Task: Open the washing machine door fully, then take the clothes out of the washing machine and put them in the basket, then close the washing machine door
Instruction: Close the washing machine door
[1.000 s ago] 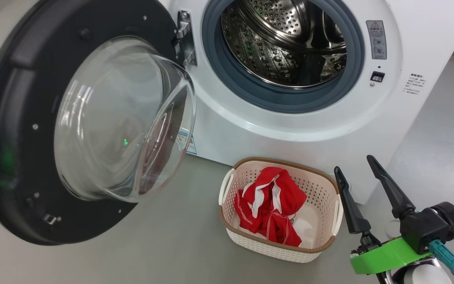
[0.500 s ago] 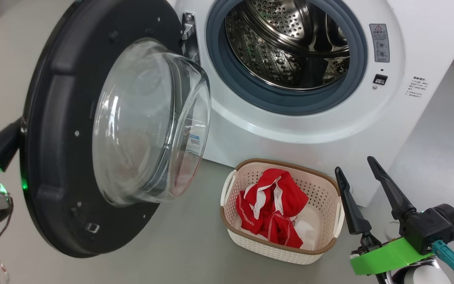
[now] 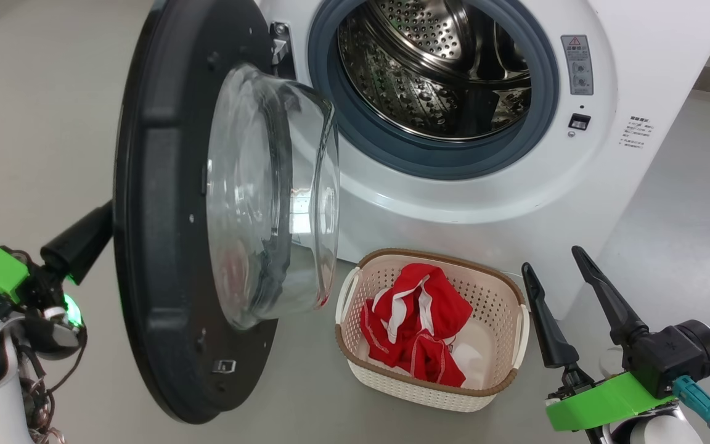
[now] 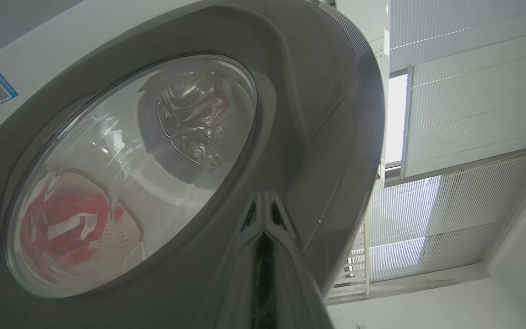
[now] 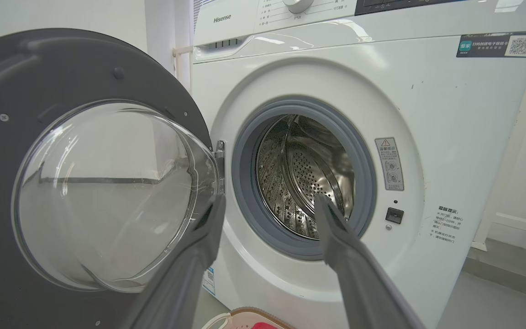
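Observation:
The washing machine door (image 3: 164, 216) stands about half open, its glass bowl (image 3: 269, 197) bulging toward the washing machine (image 3: 453, 197). My left gripper (image 3: 93, 231) is shut, and its tips (image 4: 265, 201) rest against the door's glossy outer face (image 4: 318, 114). The steel drum (image 3: 435, 68) looks empty. On the floor below the opening stands the basket (image 3: 497, 290) with the red and white clothes (image 3: 416, 327) inside. At the lower right, beside the basket, my right gripper (image 3: 550, 259) stands open and empty. In the right wrist view the right gripper (image 5: 270, 198) faces the drum (image 5: 308, 173).
Grey floor (image 3: 40, 123) stretches to the left of the door and in front of the basket. The machine's right side ends at a corner (image 3: 657, 154), with more floor beyond it. Window blinds (image 4: 468, 105) show past the door's edge.
The door has swung toward the machine, from wide open to about half open. My left gripper has come into view behind it. The right gripper and basket hold still.

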Motion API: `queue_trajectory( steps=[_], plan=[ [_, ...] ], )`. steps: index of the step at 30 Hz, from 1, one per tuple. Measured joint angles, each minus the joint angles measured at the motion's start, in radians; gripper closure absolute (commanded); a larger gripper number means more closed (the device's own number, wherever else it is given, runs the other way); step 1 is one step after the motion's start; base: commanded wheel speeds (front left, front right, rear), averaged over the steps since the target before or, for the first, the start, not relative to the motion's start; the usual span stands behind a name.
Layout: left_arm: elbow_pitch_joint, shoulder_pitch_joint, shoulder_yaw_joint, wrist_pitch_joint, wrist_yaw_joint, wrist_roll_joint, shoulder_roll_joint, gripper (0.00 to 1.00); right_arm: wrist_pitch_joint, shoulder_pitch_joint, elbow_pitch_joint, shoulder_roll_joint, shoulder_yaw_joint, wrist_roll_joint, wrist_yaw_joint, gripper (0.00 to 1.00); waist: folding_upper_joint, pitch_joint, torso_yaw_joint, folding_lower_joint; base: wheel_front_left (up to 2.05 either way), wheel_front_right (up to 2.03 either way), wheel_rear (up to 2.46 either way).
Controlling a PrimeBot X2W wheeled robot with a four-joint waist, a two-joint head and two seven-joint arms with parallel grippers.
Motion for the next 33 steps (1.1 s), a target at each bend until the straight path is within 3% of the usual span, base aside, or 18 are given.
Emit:
queue_trajectory(
  steps=[20, 33],
  plan=[
    [-0.082, 0.087, -0.229, -0.087, 0.015, -0.166, -0.009, 1.00, 0.000, 0.000, 0.004, 0.000, 0.013, 0.020, 0.000, 0.00, 0.0000, 0.001, -0.046, 0.0000, 0.00, 0.00, 0.00],
    [-0.098, 0.106, -0.274, -0.145, 0.014, -0.190, -0.009, 1.00, 0.000, 0.000, 0.004, 0.000, 0.016, 0.020, 0.000, 0.00, 0.0000, -0.001, -0.057, 0.0000, 0.00, 0.00, 0.00]
  ],
)
